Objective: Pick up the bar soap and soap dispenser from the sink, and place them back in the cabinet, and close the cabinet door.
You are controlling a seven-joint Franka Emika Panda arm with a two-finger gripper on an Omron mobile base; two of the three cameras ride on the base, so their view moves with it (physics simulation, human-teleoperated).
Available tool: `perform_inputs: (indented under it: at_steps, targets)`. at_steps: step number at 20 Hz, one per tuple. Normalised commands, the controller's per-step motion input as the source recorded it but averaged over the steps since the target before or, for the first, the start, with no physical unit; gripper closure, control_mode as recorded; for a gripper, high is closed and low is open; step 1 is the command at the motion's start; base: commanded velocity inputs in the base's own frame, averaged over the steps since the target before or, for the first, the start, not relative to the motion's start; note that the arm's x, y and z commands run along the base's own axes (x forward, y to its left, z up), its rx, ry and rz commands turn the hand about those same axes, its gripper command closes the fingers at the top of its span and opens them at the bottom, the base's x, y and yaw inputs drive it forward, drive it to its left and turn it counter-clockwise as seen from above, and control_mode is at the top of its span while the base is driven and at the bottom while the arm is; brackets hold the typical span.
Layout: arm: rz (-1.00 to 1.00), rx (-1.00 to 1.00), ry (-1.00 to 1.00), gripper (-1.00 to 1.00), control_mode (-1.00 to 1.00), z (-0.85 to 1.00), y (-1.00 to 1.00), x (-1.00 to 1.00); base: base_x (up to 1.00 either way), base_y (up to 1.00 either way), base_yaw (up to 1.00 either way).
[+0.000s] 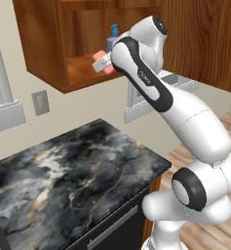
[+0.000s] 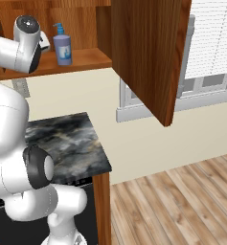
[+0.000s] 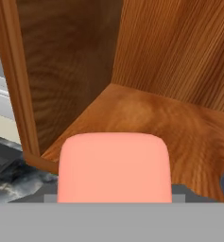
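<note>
Left base view: the claw (image 1: 103, 62) reaches into the open cabinet (image 1: 44, 49), clamped on the soap (image 1: 105, 62) at the shelf's front edge; the dispenser (image 1: 113, 38) stands just behind, further in on the shelf.

Right base view: the dispenser (image 2: 62, 45) stands upright on the shelf (image 2: 86, 58), close to its front edge. The door (image 2: 148, 52) hangs open.

Hand view: the soap (image 3: 114, 166) sits between the fingers, over the shelf's (image 3: 146, 118) front edge.

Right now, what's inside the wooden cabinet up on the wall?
The soap dispenser stands on the shelf of the cabinet. The gripper is holding the bar soap just inside the cabinet. The arm hides part of the shelf.
</note>
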Motion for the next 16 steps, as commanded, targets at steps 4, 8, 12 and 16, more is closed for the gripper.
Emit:
perform_inputs:
  at_steps: [4,8,12,16]
  targets:
    - [0.0,0.0,0.0,1.0,-1.0,-0.08,0.21,0.08,0.0,0.0,0.0]
    - [0.0,0.0,0.0,1.0,-1.0,-0.11,0.19,0.03,0.0,0.0,0.0]
    - [0.0,0.0,0.0,1.0,-1.0,-0.09,0.14,0.06,0.0,0.0,0.0]
    - [0.0,0.0,0.0,1.0,-1.0,-0.13,0.08,0.08,0.0,0.0,0.0]
